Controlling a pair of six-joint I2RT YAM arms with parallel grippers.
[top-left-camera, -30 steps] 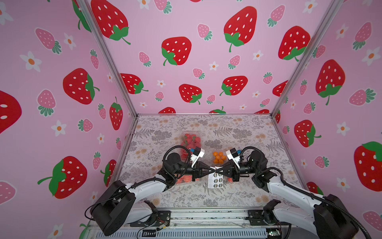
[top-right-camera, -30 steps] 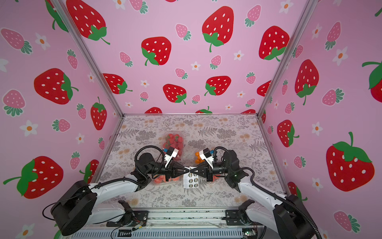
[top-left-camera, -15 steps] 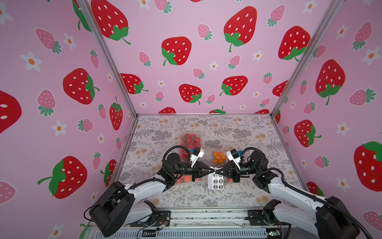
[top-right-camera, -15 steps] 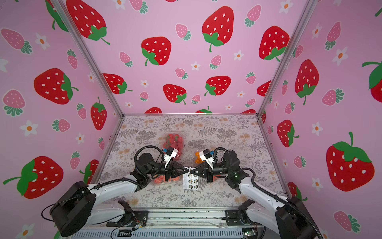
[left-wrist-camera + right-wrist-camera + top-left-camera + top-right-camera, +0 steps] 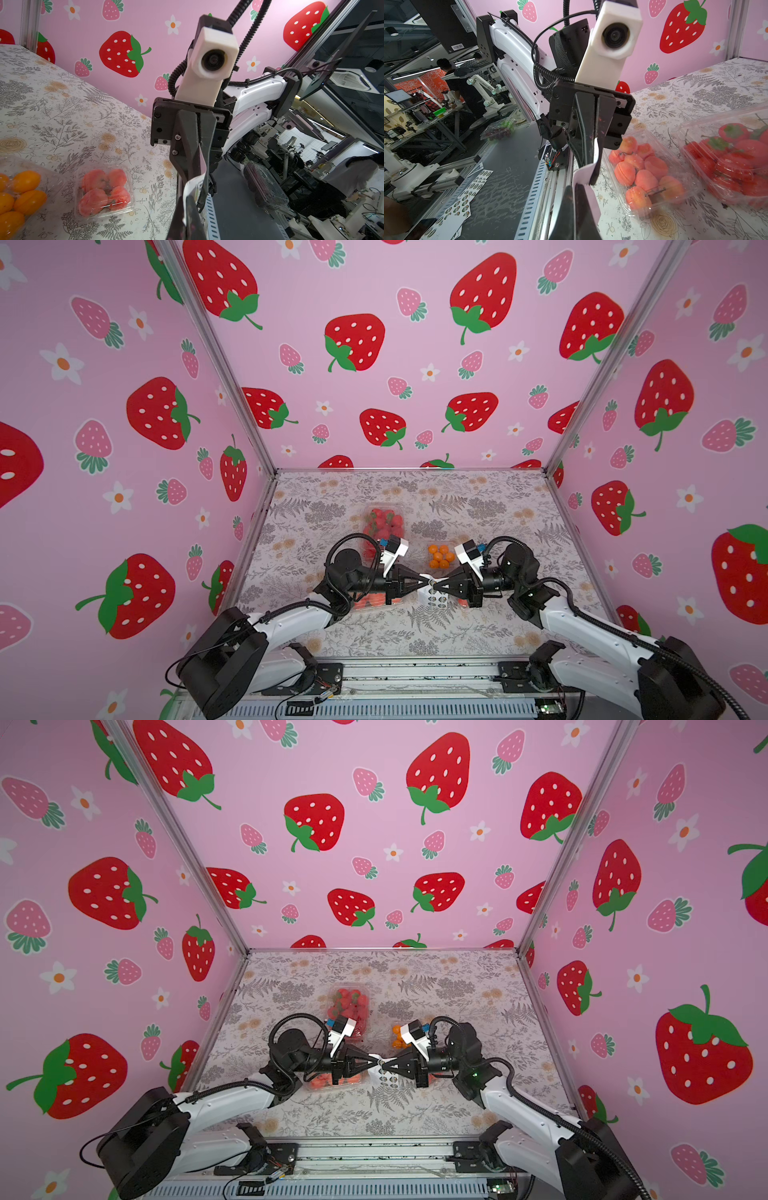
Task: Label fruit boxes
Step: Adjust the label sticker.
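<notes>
The large peach box [image 5: 374, 600] lies directly under the left gripper [image 5: 427, 582], which is pinched shut on the white sticker sheet [image 5: 435, 598] (tip to tip with its partner). The right gripper [image 5: 437, 585] clamps the same sheet, with the oranges box [image 5: 440, 558] just behind it. The left arm looks nearer a box.

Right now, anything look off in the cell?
Yes: the sticker sheet is pinched by both the left gripper and right gripper at one end, buckled and dangling rather than flat. Spare sheets lie scattered off the table.
</notes>
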